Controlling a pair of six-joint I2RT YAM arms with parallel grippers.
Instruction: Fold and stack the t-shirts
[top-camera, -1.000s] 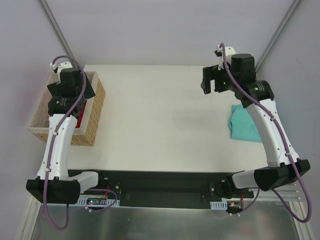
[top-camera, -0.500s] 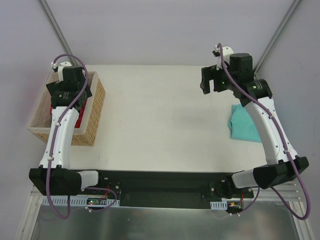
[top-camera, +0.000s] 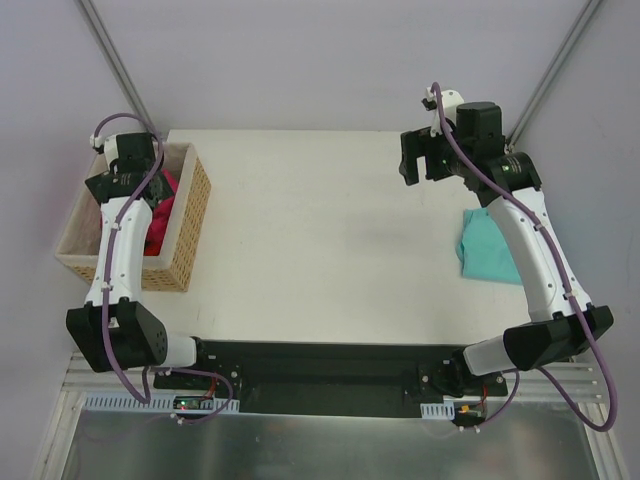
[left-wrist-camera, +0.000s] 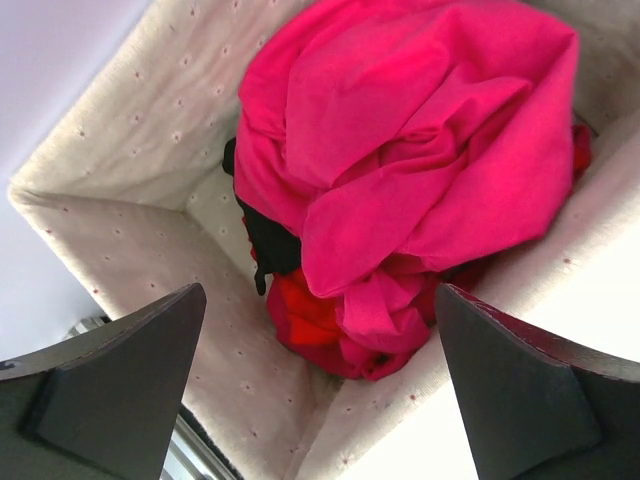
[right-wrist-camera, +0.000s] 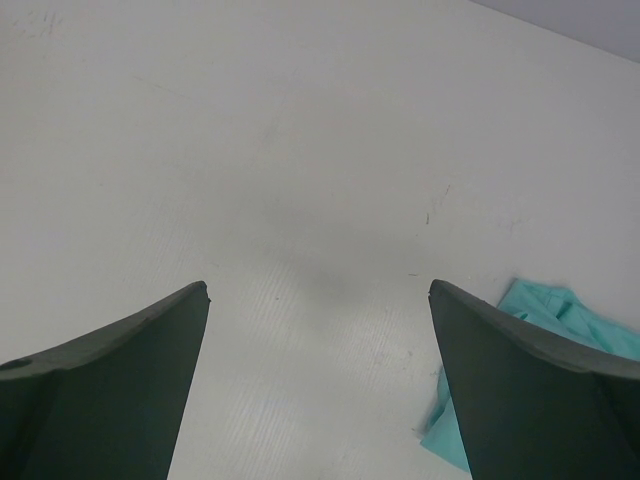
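Fetching the pink shirt (left-wrist-camera: 400, 150) out of the basket (left-wrist-camera: 130, 130) looks to be the step in hand. The left gripper (left-wrist-camera: 318, 290) hangs just above it with its fingers spread wide and nothing between them. That shirt lies crumpled in a loose heap, filling most of the basket at the left edge of the table (top-camera: 320, 240). A black cloth (left-wrist-camera: 268, 240) is tucked against its side and a red cloth (left-wrist-camera: 305, 320) shows beneath it; how much of either is buried I cannot tell. The teal shirt (top-camera: 490, 250) lies on the right side of the table, flat and compact, apparently folded, though the right arm crosses over part of it. The right gripper (right-wrist-camera: 318, 290) is held high over the far right of the table, also spread and empty, apart from the teal shirt. By my reading the task is at an early stage: one shirt folded, several not yet out. The next move calls for the left gripper to drop into the heap and pinch a fold of pink alone, near the top and clear of the black and red pieces, then lift straight up so the basket walls do not snag it. The risk is dragging the other cloths out with it.
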